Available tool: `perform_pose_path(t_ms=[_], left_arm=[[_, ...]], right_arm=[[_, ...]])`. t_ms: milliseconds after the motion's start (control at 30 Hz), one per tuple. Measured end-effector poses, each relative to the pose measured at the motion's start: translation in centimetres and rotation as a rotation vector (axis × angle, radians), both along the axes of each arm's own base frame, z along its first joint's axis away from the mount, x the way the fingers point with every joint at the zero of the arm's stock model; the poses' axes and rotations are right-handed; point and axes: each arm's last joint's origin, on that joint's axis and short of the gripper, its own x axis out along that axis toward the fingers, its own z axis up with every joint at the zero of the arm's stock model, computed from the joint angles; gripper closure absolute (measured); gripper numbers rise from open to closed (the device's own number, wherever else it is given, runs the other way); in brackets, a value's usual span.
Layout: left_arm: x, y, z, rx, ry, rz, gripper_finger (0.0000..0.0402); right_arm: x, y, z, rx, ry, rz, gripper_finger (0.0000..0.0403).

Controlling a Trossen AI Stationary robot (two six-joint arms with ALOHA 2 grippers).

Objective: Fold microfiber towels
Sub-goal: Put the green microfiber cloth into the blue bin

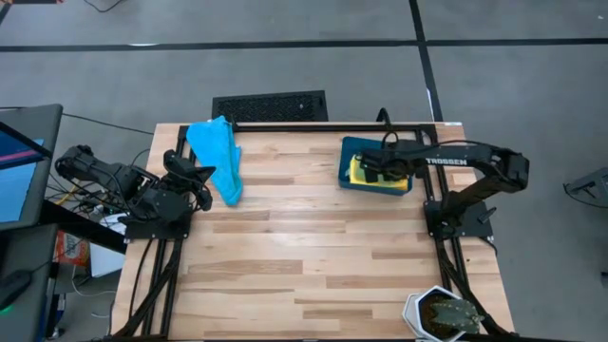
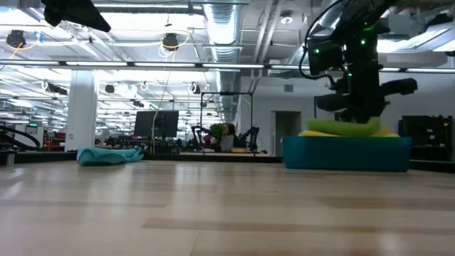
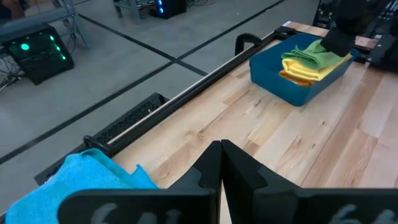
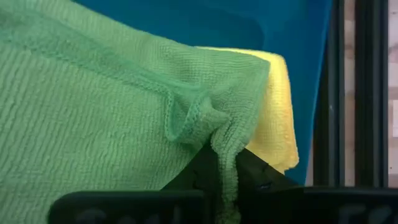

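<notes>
Microfiber towels sit in two spots on the pale wooden table (image 1: 313,247). One soft light blue towel (image 1: 217,158) lies crumpled near the far left corner. From above, it is long and thin. Its long side runs from the far edge toward the near edge, leaning a bit to the right. Its wider end points to the far edge and its thin end points toward the middle of the table.

On the far right stands a hard dark teal box-shaped bin (image 1: 348,163). Inside it lies a soft green towel (image 4: 106,118) on top of a soft yellow towel (image 4: 277,112). A bit of orange cloth (image 3: 292,77) peeks out under the yellow one. From the low view the green towel (image 2: 343,127) lies flat and long, rising just over the bin's rim.

The right gripper (image 1: 378,171) is down in the bin, on the green towel. Its two dark fingers are pinched on a fold of the green cloth, and a little bunch of cloth stands up between them.

The left gripper (image 3: 221,163) waits over the left edge of the table, just beside the blue towel (image 3: 74,180). Its fingers are pressed together with nothing in them.
</notes>
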Motion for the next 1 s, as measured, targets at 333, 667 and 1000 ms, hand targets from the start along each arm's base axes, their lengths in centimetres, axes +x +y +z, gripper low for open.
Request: perform_pose_path(t_ms=[333, 667, 1000], left_arm=[[0.0, 0.0, 0.0, -0.008, -0.008, 0.004, 0.0401], [0.0, 0.0, 0.0, -0.028, -0.017, 0.007, 0.0401], [0.0, 0.0, 0.0, -0.046, -0.031, 0.014, 0.0401]], right_arm=[[-0.4, -0.4, 1.4, -0.058, -0.057, 0.034, 0.0225], [-1.5, 1.3, 6.4, -0.391, -0.349, 0.144, 0.013], [-1.9, 3.7, -0.6, -0.418, -0.442, 0.095, 0.0142]])
